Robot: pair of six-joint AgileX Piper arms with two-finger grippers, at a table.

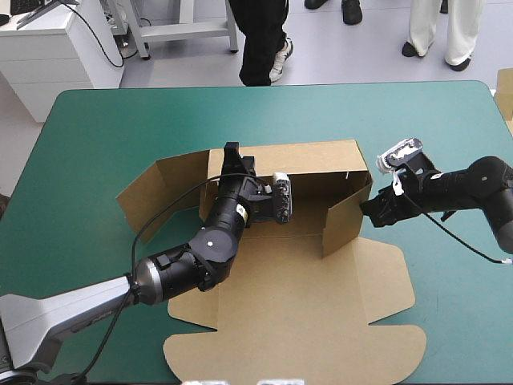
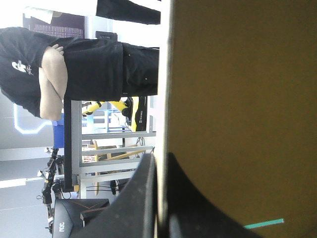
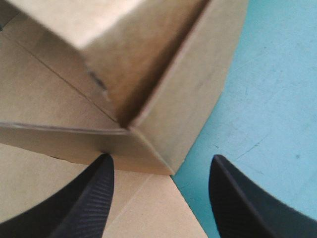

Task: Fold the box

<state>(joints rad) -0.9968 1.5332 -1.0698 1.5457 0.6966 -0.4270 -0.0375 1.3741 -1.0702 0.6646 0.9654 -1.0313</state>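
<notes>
The brown box (image 1: 288, 273) lies half formed in the middle of the teal-green table (image 1: 96, 136). Its far wall (image 1: 296, 156) stands upright and its right wall (image 1: 346, 215) is raised and angled inward. My left gripper (image 1: 232, 154) is at the far wall's left end, shut on the board's upright edge (image 2: 159, 99), and brown board (image 2: 237, 114) fills one side of its view. My right gripper (image 1: 369, 210) sits just outside the right wall, open. The box's outer corner (image 3: 148, 148) is directly ahead of it, between its fingers (image 3: 94, 198).
The box's left flap (image 1: 156, 186) is splayed outward and partly raised. The broad lid panel (image 1: 304, 337) lies flat toward the near edge. A pale object (image 1: 505, 90) sits at the table's far right corner. Bare cover (image 3: 277, 99) lies beside the right gripper.
</notes>
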